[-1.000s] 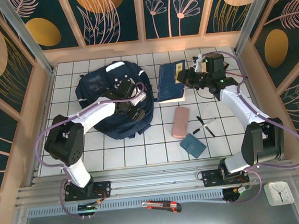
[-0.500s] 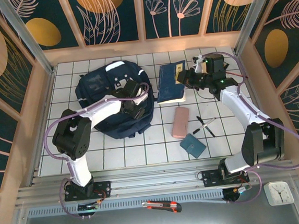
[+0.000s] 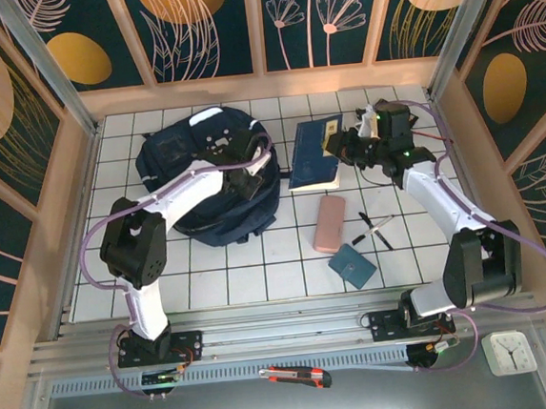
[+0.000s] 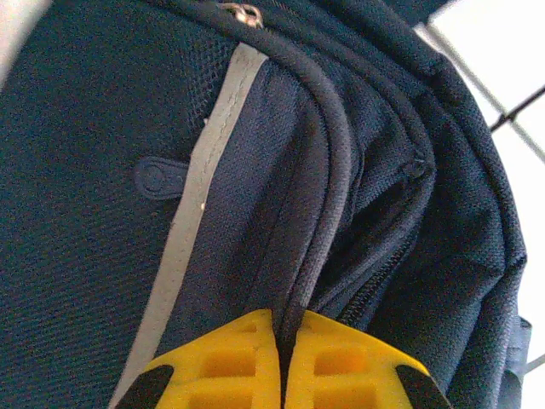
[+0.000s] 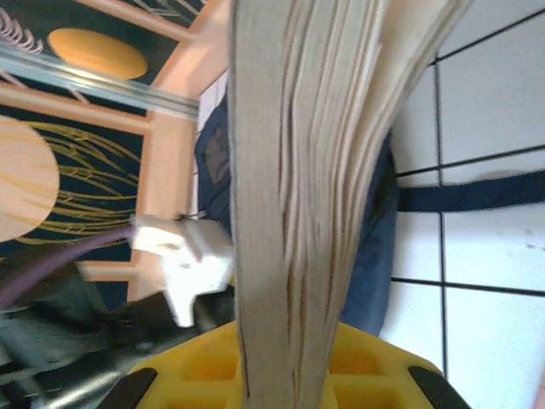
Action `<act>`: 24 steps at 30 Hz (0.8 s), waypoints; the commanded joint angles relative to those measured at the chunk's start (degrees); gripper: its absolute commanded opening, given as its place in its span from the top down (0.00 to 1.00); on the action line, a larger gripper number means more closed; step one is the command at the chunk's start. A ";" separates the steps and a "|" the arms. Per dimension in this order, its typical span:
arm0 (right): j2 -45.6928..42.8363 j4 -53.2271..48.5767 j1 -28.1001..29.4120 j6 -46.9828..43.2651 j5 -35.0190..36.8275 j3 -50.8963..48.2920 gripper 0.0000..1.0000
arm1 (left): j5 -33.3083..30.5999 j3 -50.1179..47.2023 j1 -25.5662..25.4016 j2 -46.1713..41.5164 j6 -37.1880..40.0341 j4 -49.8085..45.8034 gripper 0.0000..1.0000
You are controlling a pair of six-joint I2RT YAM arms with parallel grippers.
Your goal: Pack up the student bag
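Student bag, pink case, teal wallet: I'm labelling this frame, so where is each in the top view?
student bag [image 3: 175, 154]: top external view, navy fabric on its left half.
pink case [image 3: 329, 222]: top external view, middle of its upper face.
teal wallet [image 3: 352, 265]: top external view, middle of its cover.

Plenty of bare tabletop along the near edge, left of the teal wallet. Middle right is cramped: pink case, pens and wallet sit close together. The student bag hogs the far left, with the blue book just beside it and only a narrow gap between. Wooden walls box in the sides.
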 commanded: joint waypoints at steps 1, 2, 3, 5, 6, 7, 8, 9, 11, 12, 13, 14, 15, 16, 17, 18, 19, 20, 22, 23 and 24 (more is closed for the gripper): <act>-3.26 2.45 0.58 5.55 4.19 -3.65 1.00 | -1.24 8.93 1.24 -4.35 -5.24 -2.86 1.00; -3.55 3.04 1.09 7.31 4.64 -4.68 1.00 | -0.87 11.40 1.28 -4.15 -5.90 -4.36 1.00; -3.66 3.60 1.91 9.05 5.22 -5.61 1.00 | -0.69 13.69 1.25 -3.72 -6.49 -5.78 1.00; -4.01 5.50 3.94 11.91 6.21 -7.31 1.00 | -0.24 17.31 1.26 -3.11 -7.52 -7.94 1.00; -4.11 7.10 5.26 13.72 6.99 -8.22 1.00 | 0.22 18.91 1.32 -2.94 -7.85 -8.67 1.00; -3.99 8.66 6.41 15.63 7.40 -9.14 1.00 | 0.70 19.93 1.27 -2.89 -8.19 -8.89 1.00; -3.65 11.42 7.73 17.93 7.57 -10.30 1.00 | 1.38 20.81 1.31 -2.90 -8.58 -8.88 1.00; -2.79 14.33 8.97 20.08 7.93 -11.28 1.00 | 2.25 21.66 1.30 -2.82 -9.07 -8.81 1.00; -0.12 19.20 11.08 23.62 9.20 -11.78 1.00 | 4.10 22.54 1.26 -2.74 -10.05 -8.56 1.00; 1.66 21.59 11.96 25.49 9.76 -11.70 1.00 | 4.88 22.83 1.32 -2.62 -10.56 -8.40 1.00; 4.30 25.02 12.91 27.38 10.43 -11.37 1.00 | 5.64 23.14 1.27 -2.47 -11.03 -8.38 1.00; 6.89 28.21 13.97 28.91 11.23 -10.47 1.00 | 6.46 23.44 1.29 -2.42 -11.39 -8.36 1.00; 9.25 29.75 14.86 29.64 12.27 -9.21 1.00 | 6.82 23.50 1.24 -2.45 -11.72 -8.20 1.00; 12.12 31.28 15.95 30.33 13.25 -7.21 1.00 | 7.30 23.61 1.32 -2.48 -12.10 -7.98 1.00; 15.22 32.90 16.91 31.33 14.07 -5.28 1.00 | 7.76 23.91 1.33 -2.39 -12.44 -7.96 1.00; 17.70 34.14 17.74 32.50 14.99 -3.84 1.00 | 8.05 24.33 1.32 -2.23 -12.72 -8.05 1.00; 20.22 35.99 18.71 33.91 16.46 -2.21 1.00 | 8.30 24.94 1.33 -1.94 -13.17 -8.06 1.00; 23.03 39.04 19.69 35.51 18.16 -1.21 1.00 | 8.49 25.81 1.32 -1.54 -13.60 -8.24 1.00; 27.66 42.67 21.41 38.92 22.03 0.85 1.00 | 9.04 27.70 1.27 -0.60 -14.22 -8.59 1.00; 30.25 44.37 22.33 39.91 23.50 2.47 1.00 | 9.28 28.67 1.31 -0.10 -14.54 -8.87 1.00; 32.24 45.58 23.06 40.67 25.02 3.93 1.00 | 9.33 29.47 1.26 0.31 -14.81 -9.06 1.00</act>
